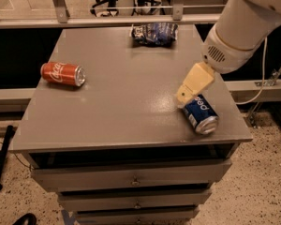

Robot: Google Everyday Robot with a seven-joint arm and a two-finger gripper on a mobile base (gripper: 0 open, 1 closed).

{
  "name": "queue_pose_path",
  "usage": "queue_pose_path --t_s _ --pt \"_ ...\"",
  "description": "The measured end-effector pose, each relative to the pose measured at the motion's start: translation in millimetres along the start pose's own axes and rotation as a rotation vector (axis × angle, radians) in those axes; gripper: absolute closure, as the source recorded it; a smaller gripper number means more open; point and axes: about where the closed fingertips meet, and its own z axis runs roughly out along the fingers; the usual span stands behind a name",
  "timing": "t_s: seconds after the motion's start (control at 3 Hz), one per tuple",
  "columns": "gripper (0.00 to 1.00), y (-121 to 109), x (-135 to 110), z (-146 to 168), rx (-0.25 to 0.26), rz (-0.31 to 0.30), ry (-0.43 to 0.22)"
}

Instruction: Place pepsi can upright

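**Pepsi can: lining up the grip before tipping it up**

I am seeing the can (200,114) lying on its side near the front right corner of the table (126,107). One silver end is pointing toward the front edge and the lettering is facing up. It is sitting close to both the right and the front edge, so there is little margin on either side.

The gripper (186,93) is hanging at the can's far end, reaching down from the upper right, and it is at or a little above the blue wall there. I cannot tell whether it is apart, together or clamped on the can, since its body is covering the contact spot.

I am judging this to be before the lift, with the can not yet raised. I am planning as follows:
- I am confirming a firm hold across the round wall, not on the rim, before any lift.
- I am rotating about the lower end slowly so the can pivots and does not skid.
- I am steering the base inward, away from the corner, because a roll here is likely to send it off the table.
- I am letting go only once the bottom is sitting flat.

The red can (63,74) on the left and the bag (154,33) at the back are lying well apart from this work.
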Motion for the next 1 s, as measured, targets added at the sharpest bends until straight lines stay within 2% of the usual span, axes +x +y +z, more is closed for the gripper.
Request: queue_pose_path --t_s 0.33,0.67,1.0 --pt "0.00 -3 -9 16 -0.026 0.159 0.055" --pt "0.00 3 -15 30 -0.020 0.311 0.106" --pt "0.00 17 -18 41 0.015 0.412 0.139"
